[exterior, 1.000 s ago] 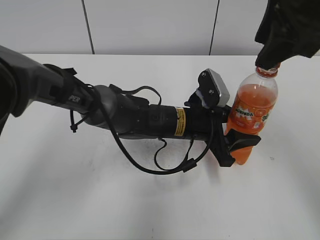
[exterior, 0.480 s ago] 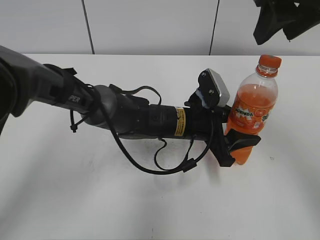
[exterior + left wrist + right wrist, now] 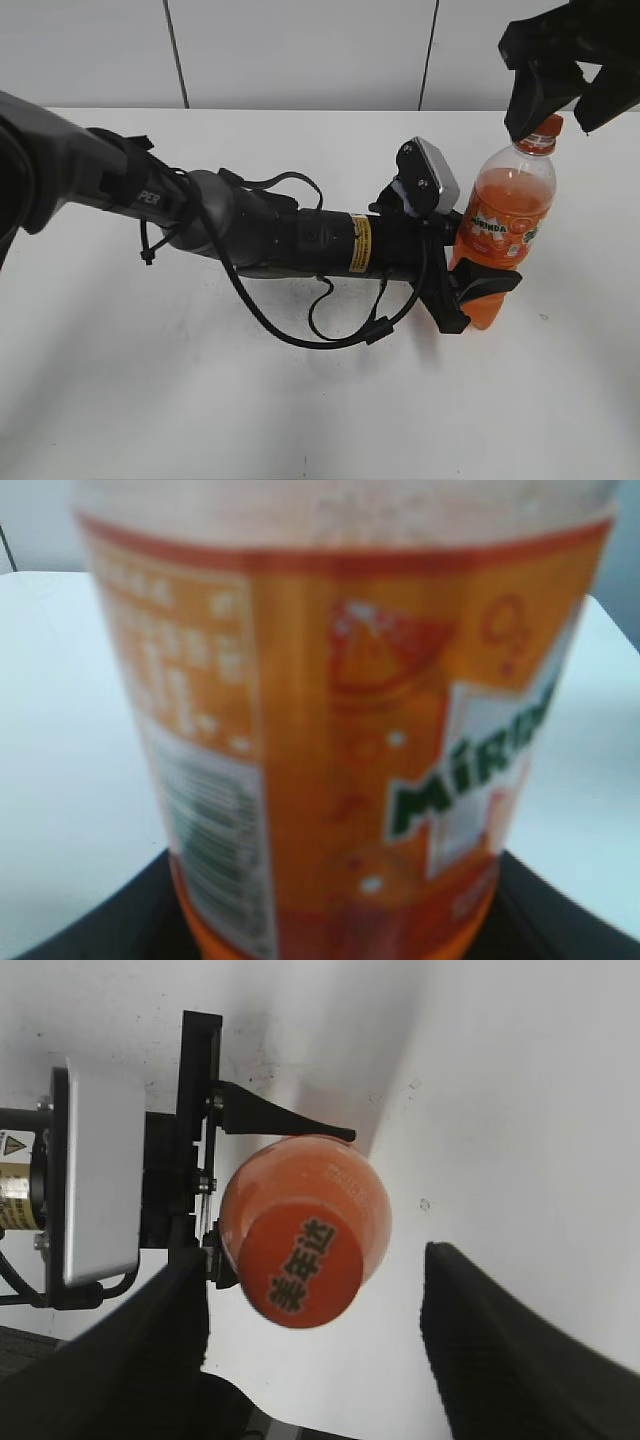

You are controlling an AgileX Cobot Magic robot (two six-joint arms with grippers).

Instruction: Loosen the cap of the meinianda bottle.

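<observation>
The meinianda bottle (image 3: 505,215) stands upright on the white table, full of orange drink. It fills the left wrist view (image 3: 340,730). My left gripper (image 3: 482,288) is shut on its lower body, with its black jaws at both bottom corners of the left wrist view (image 3: 335,925). The orange cap (image 3: 546,127) sits on the neck. From above it shows black characters (image 3: 305,1265). My right gripper (image 3: 556,112) hangs open just above the cap. Its two black fingers (image 3: 320,1325) are spread on either side of the cap and do not touch it.
The left arm (image 3: 280,235) lies stretched across the middle of the white table (image 3: 150,400), with a looped black cable under it. A grey panelled wall (image 3: 300,50) runs behind the table. The left wrist camera housing (image 3: 95,1170) sits beside the bottle.
Two seconds ago my right gripper covered the cap. It then lifted clear, and has now come back down, open, to the cap. The left gripper and bottle have not moved.
</observation>
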